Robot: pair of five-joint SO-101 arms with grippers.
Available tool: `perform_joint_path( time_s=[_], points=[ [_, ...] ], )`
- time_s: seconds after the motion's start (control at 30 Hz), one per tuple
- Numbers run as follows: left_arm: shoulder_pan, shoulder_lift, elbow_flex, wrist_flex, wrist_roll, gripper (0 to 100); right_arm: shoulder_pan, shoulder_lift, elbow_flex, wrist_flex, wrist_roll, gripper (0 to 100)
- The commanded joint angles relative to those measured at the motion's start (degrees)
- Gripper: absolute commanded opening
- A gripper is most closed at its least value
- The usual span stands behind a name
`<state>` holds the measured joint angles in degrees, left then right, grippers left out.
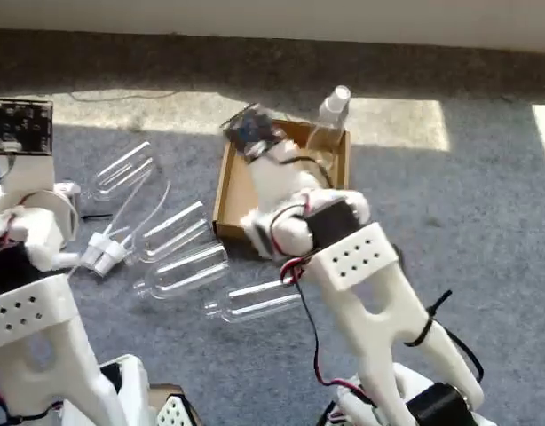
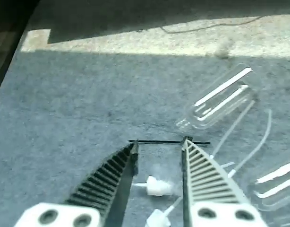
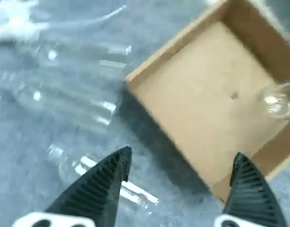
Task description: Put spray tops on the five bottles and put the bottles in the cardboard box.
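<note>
A cardboard box point(image 1: 226, 182) lies on the carpet. In its far corner a clear bottle point(image 1: 330, 124) stands upright with a spray top on. Several uncapped clear bottles point(image 1: 179, 266) lie on their sides left of the box. Loose white spray tops point(image 1: 104, 253) with thin tubes lie beside them. My left gripper point(image 2: 159, 149) is part open well above the carpet, with one spray top point(image 2: 157, 187) lying below and a bottle point(image 2: 220, 99) beyond. My right gripper point(image 3: 183, 156) is open above the near edge of the box point(image 3: 216, 109), where the capped bottle point(image 3: 279, 104) shows, and a lying bottle point(image 3: 98, 175) is below.
Grey carpet point(image 1: 485, 222) runs all around, with free room right of the box. A thin black strip point(image 2: 168, 142) lies on the carpet past the left fingertips. The right arm point(image 1: 343, 257) spans the box's near side.
</note>
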<state>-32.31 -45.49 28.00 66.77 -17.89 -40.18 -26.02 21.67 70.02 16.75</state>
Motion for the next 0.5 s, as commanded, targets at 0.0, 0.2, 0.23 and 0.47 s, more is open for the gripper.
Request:
perform_joint_path(
  time_s=[0.0, 0.2, 0.23, 0.47],
  points=[
    [-7.3, 7.8, -10.2, 1.3, -5.3, 15, -9.9, -1.6, 1.0, 4.7, 7.3, 28.8],
    [-15.9, 25.6, -22.4, 1.1, -12.1, 15, -16.5, -2.0, 12.4, 4.2, 15.1, 28.9],
    [-17.0, 28.4, -24.4, 1.1, -12.6, 15, -17.4, -2.0, 14.1, 3.3, 16.1, 28.9],
    [-20.6, 39.7, -31.3, 1.1, -15.2, 15, -17.7, -1.4, 20.5, -4.8, 20.4, 28.9]
  ],
)
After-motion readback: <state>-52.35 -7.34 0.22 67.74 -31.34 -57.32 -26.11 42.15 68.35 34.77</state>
